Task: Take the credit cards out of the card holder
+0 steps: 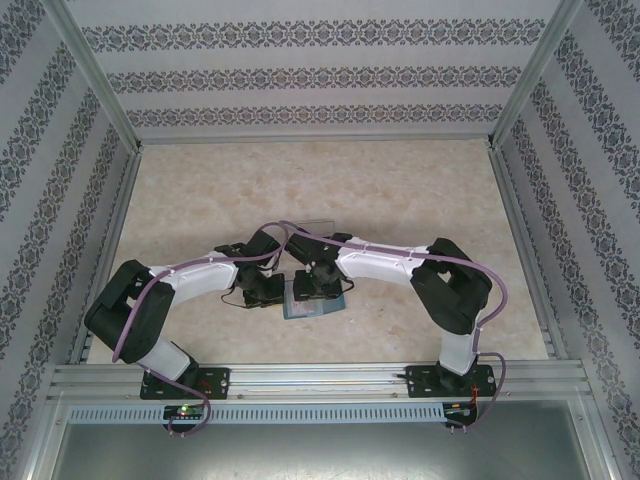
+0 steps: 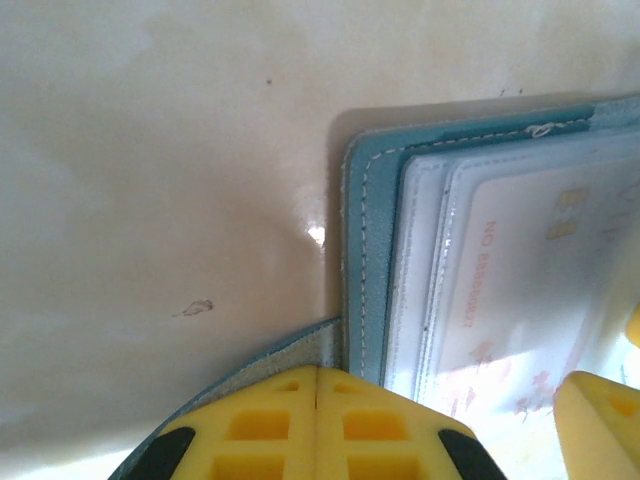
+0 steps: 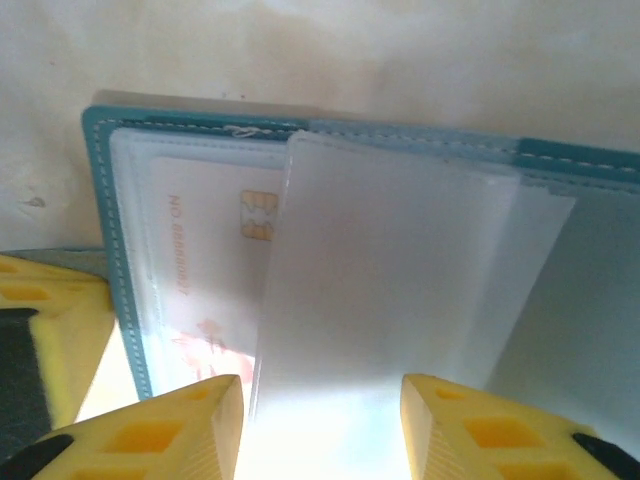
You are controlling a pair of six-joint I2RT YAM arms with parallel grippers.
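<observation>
Right gripper (image 3: 322,392) released, left gripper (image 2: 317,378) pinching card holder (image 2: 365,250) on beige marbled table (image 1: 400,190).

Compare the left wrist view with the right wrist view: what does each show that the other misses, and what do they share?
Left wrist view: the left gripper shut, fingertips together, with a flap of the card holder running under it. Right wrist view: the right gripper open above a frosted sleeve. Shared: the card holder and a credit card with a gold chip behind clear plastic.
</observation>
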